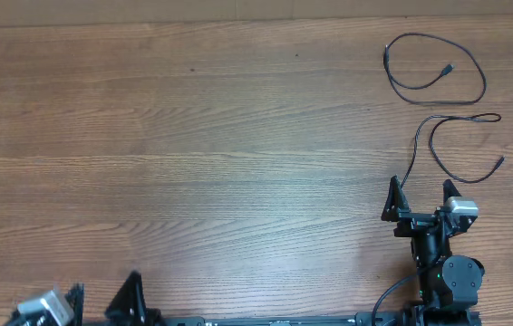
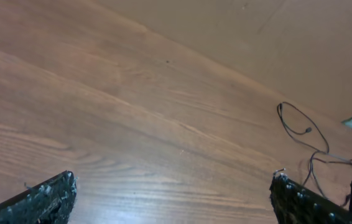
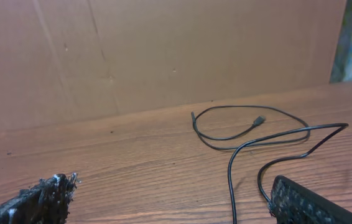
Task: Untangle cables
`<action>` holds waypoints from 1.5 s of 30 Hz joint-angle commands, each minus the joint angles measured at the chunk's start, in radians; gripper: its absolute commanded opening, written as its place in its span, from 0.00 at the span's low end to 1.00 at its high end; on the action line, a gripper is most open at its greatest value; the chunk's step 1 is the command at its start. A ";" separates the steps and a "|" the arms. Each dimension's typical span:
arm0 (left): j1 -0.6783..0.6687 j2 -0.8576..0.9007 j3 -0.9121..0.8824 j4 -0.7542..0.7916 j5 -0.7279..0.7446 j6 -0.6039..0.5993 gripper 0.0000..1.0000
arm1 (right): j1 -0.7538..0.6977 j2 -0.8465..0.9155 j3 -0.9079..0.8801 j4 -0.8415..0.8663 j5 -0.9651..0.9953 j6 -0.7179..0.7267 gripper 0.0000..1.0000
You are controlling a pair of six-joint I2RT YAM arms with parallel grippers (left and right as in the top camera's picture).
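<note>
Both end effectors are spread wide, nothing pinched. The left end effector [image 1: 102,294] hangs over bare wood, with the cables [image 1: 417,140] well off to its right. The right end effector [image 1: 421,192] is right at the action. The near cable [image 3: 229,180] runs in between its fingers, and the far cable [image 3: 259,120] loops beyond, lying apart from it in the overhead view. Our worry is that a thin cord flat on the surface [image 1: 193,136] could slip the pinch. A careless drag could also sweep it over the far loop and knot things up. The surface is wood-grain, with a brown board wall [image 3: 163,50] behind and a teal strip [image 3: 350,37] off to the right.
</note>
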 commanded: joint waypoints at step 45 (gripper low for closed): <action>0.066 -0.247 -1.204 1.391 0.047 0.250 1.00 | -0.005 -0.008 -0.011 0.002 -0.002 0.003 1.00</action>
